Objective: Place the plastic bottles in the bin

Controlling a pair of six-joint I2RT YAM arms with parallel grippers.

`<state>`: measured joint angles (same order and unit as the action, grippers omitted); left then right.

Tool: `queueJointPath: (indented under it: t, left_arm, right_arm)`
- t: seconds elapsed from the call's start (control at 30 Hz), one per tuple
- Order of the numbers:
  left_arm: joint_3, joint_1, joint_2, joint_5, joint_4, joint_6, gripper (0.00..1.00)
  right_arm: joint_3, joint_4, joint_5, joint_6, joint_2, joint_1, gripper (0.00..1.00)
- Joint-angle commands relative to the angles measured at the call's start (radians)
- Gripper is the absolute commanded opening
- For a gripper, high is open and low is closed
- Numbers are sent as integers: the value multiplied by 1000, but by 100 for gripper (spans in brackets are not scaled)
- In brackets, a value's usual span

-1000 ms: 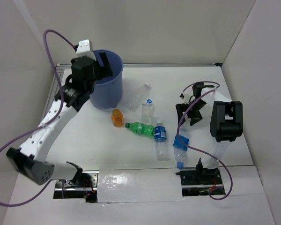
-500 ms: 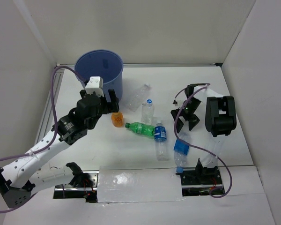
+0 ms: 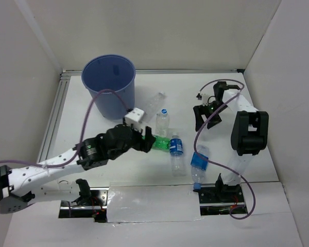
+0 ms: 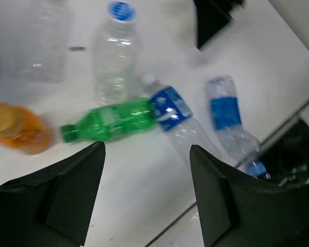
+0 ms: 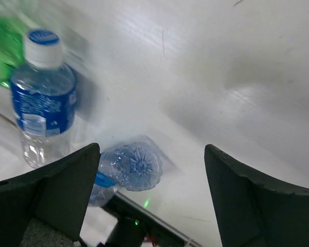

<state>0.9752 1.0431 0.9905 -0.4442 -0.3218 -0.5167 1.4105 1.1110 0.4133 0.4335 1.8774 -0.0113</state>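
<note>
The bin [image 3: 115, 95] is a round blue-purple bucket at the back left. The plastic bottles lie in the middle of the table. They are a plain clear one [image 3: 152, 105], an upright blue-capped one [image 3: 162, 122], a green one [image 4: 110, 122], an orange one [image 4: 19, 128] and two blue-labelled ones [image 3: 176, 153] [image 3: 199, 163]. My left gripper [image 3: 144, 140] hovers open well above the green bottle's neck, and my left arm hides the orange bottle from the top camera. My right gripper [image 3: 206, 116] hangs open above bare table, right of the bottles. In its wrist view a bottle's base [image 5: 133, 167] shows between the fingers.
White walls enclose the table on three sides. A metal rail [image 3: 54, 116] runs along the left edge. The right arm's purple cable [image 3: 216, 162] loops past the nearest blue-labelled bottle. Both arm bases sit at the near edge.
My left arm has swung from over the bin down and right to the bottles, its jaws a little narrower. The right gripper has shifted slightly toward the back.
</note>
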Motion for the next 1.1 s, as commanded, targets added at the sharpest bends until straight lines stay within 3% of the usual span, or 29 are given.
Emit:
queueJointPath:
  t: [0.0, 0.03, 0.1, 0.13, 0.17, 0.23, 0.27, 0.3, 0.37, 0.4, 0.6, 0.73, 1.07]
  left_arm:
    - [19, 99, 127, 171, 171, 30, 77]
    - [34, 109, 172, 199, 215, 30, 66]
    - [89, 120, 311, 238, 266, 30, 55]
    - [109, 120, 357, 278, 321, 20, 50]
    - [131, 120, 402, 300, 342, 20, 48]
    - [219, 120, 539, 335, 354, 10, 54]
    - [259, 120, 587, 347, 340, 0, 61]
    - [343, 120, 635, 367, 327, 0, 74]
    - [416, 120, 759, 401, 296, -20, 82]
    - [475, 120, 795, 413, 296, -29, 87]
    - [649, 120, 1017, 433, 198, -86, 90]
    - [704, 120, 1076, 421, 145, -98, 97]
    - [743, 120, 1152, 404, 52, -128, 97]
  right_arm:
    - [30, -153, 103, -2, -125, -48, 87]
    - [19, -181, 154, -18, -170, -64, 80]
    - [-16, -255, 189, -38, -236, -94, 62]
    - [-25, -275, 203, -47, -254, -95, 41]
    - [-34, -290, 215, -68, -271, -108, 38]
    - [-45, -312, 229, -79, -313, -127, 41]
    - [-54, -321, 229, -96, -326, -127, 52]
    - [-64, -330, 229, -111, -340, -150, 57]
    - [-76, -352, 243, -140, -383, -183, 71]
    - [-90, -362, 243, -153, -414, -194, 73]
    - [-99, -373, 262, -162, -472, -248, 75]
    - [-110, -362, 281, -153, -495, -294, 77]
    - [-137, -352, 369, -133, -494, -384, 77]
